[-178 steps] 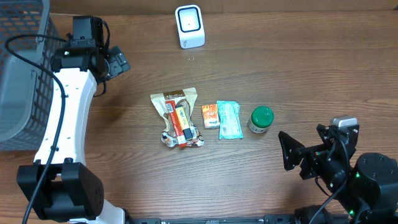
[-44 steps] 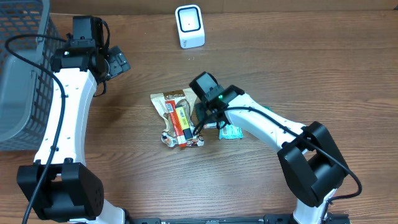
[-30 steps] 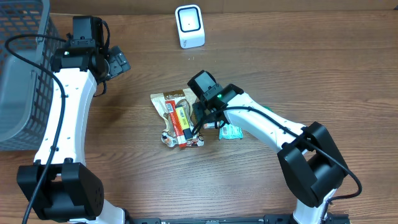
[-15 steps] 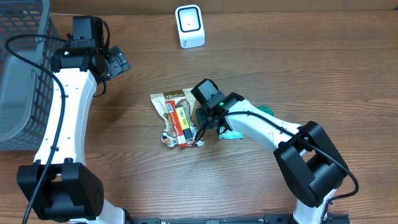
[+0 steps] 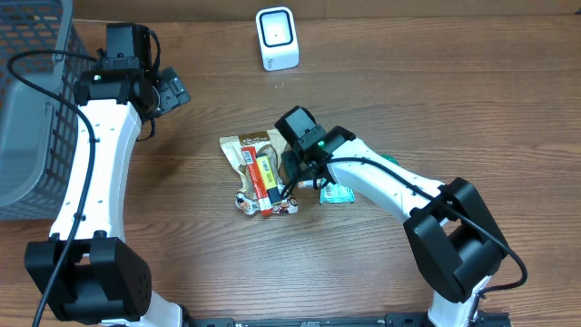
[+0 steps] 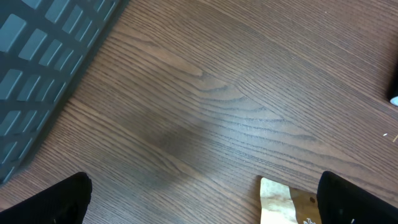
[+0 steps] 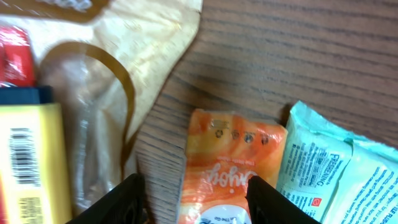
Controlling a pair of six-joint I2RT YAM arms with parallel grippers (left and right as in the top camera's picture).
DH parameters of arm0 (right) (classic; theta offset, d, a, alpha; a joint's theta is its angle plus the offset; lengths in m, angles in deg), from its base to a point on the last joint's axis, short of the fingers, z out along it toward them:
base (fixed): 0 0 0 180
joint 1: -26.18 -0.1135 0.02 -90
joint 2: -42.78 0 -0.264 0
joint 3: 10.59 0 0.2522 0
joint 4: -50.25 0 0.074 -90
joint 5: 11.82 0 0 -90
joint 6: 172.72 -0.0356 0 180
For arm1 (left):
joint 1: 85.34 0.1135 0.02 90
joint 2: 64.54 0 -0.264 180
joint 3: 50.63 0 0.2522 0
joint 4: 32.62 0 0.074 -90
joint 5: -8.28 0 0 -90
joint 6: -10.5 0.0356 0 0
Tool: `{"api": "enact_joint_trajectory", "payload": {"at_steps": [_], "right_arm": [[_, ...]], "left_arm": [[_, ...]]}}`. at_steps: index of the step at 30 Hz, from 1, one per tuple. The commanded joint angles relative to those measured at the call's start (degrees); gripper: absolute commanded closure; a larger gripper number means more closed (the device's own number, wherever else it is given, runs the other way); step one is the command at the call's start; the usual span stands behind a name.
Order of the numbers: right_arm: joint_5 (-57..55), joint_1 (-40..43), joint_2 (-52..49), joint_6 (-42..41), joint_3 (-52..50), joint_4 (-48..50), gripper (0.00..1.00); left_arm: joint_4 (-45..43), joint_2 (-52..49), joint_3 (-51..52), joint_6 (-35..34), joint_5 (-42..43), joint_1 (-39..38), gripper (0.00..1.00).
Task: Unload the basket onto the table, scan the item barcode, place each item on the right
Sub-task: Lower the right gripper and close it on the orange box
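Right hand (image 7: 199, 199) is low over the heap of goods at the middle of the tabletop (image 5: 408, 91), jaws parted and straddling the orange packet (image 7: 230, 168), clenched on nothing. In the wrist view the left-of-frame finger stands clear of the packet's edge, while the right-of-frame one sits at the seam between it and the teal packet (image 7: 329, 168). Change noted: about six seconds ago this arm was parked at the lower right of the overhead frame; it has since reached in over the heap. In the last half second it drifted a little toward the lower right, then came back up and left to where it now hangs. I read that as a re-aim, not a pick, since the packet lies flat on the wood. It is just right of the brown snack bag (image 7: 124, 81) and touching the teal packet. Judgement: the orange packet is the item to scan, and the grasp is not yet made. Its flat lie and close neighbours mean a finger could catch the teal one instead. The scanner (image 5: 277, 38) stands at the top centre of the overhead frame, well apart from the heap, so a lift and carry remain. Left hand (image 5: 168, 91) is released, jaws wide, at the upper left near the basket (image 5: 27, 109).
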Motion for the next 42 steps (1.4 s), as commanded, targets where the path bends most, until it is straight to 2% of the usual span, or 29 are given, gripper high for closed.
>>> {"api": "enact_joint_trajectory", "payload": {"at_steps": [1, 10, 25, 28, 32, 35, 38, 42], "right_arm": [[0.1, -0.5, 0.6, 0.2, 0.9, -0.4, 0.46], [-7.2, -1.7, -2.0, 0.2, -0.5, 0.6, 0.44], [-6.3, -3.1, -7.2, -0.1, -0.6, 1.0, 0.45], [-5.8, -3.1, -7.5, -0.3, -0.6, 0.9, 0.54], [-5.8, -3.1, -7.5, -0.3, -0.5, 1.0, 0.72], [-5.8, -3.1, -6.9, -0.3, 0.5, 0.1, 0.82], [-5.7, -3.1, -5.4, -0.3, 3.0, -2.0, 0.89], [-1.2, -3.0, -2.0, -0.2, 7.0, -5.0, 0.92]], "left_arm": [[0.0, 0.5, -0.3, 1.2, -0.1, 0.2, 0.0], [0.0, 0.5, -0.3, 1.2, -0.1, 0.2, 0.0], [0.0, 0.5, -0.3, 1.2, -0.1, 0.2, 0.0], [0.0, 0.5, -0.3, 1.2, -0.1, 0.2, 0.0], [0.0, 0.5, -0.3, 1.2, -0.1, 0.2, 0.0], [0.0, 0.5, -0.3, 1.2, -0.1, 0.2, 0.0], [0.0, 0.5, -0.3, 1.2, -0.1, 0.2, 0.0], [0.0, 0.5, -0.3, 1.2, -0.1, 0.2, 0.0]]}}
